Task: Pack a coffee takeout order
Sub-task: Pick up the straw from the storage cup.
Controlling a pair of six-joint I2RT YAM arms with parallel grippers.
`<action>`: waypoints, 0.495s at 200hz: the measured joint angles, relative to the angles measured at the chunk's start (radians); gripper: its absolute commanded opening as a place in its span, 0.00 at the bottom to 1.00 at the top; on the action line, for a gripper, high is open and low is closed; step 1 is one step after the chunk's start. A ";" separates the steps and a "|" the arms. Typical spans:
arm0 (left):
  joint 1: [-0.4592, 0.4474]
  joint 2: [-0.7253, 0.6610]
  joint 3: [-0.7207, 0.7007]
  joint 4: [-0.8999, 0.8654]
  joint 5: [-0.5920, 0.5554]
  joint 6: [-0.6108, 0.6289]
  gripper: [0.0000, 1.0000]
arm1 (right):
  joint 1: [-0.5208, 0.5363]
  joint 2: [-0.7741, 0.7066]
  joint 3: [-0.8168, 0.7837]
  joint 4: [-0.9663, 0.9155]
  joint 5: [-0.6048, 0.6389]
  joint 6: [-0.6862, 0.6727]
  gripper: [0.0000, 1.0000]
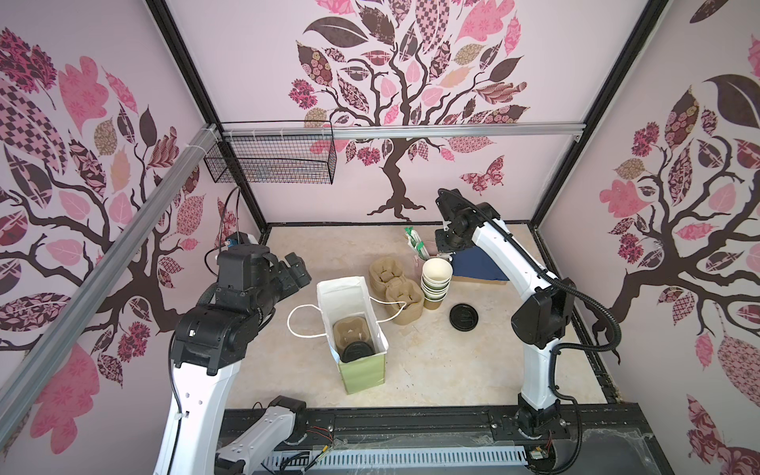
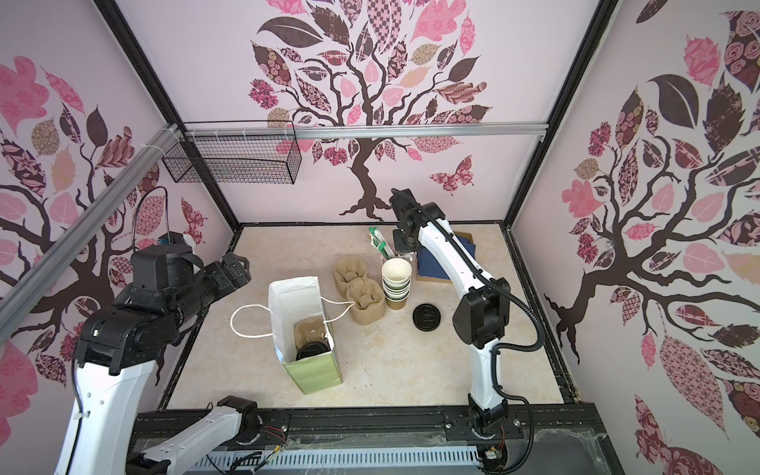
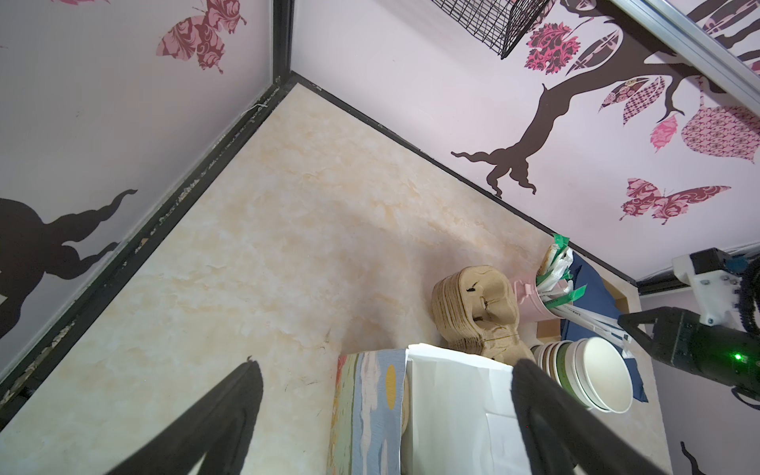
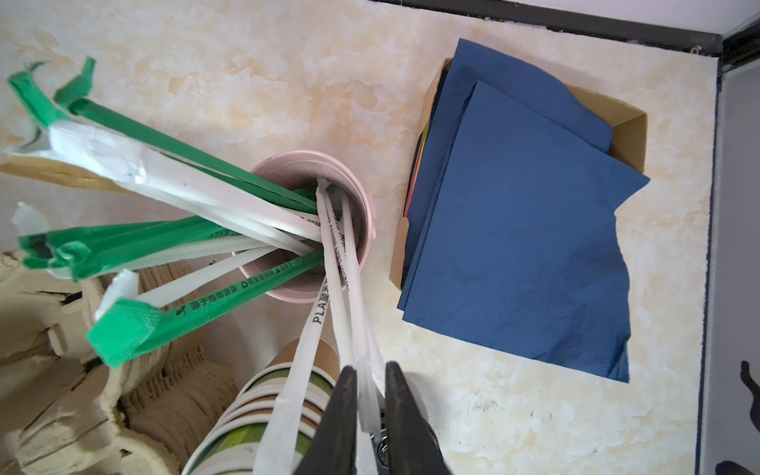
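The pale green paper bag (image 1: 364, 376) (image 2: 318, 372) stands open mid-table, its white handles lying to either side. Inside sits a tan carrier (image 1: 349, 329) holding a cup, of which only the black lid (image 1: 355, 351) shows. Navy napkins (image 1: 479, 267) (image 4: 522, 230) lie in a cardboard box at the back right. My left gripper (image 1: 299, 268) (image 3: 386, 362) hangs open and empty, left of and above the bag's mouth. My right gripper (image 4: 368, 366) is over the pink straw cup (image 4: 304, 226), its jaws narrowed onto a white-wrapped straw (image 4: 349, 288).
A stack of spare carriers (image 1: 397, 288) and a stack of lidless cups (image 1: 436, 279) stand right of the bag. A loose black lid lies further right. A wire basket (image 1: 271, 158) hangs on the back rail. Walls close in three sides.
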 measured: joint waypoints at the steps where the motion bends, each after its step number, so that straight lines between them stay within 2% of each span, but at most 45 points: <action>1: 0.000 0.000 0.000 0.000 0.000 0.000 0.98 | 0.000 0.000 0.000 0.000 0.000 0.001 0.21; 99: 0.002 0.003 0.000 0.000 0.000 0.001 0.98 | 0.000 0.000 0.000 -0.011 0.000 0.003 0.10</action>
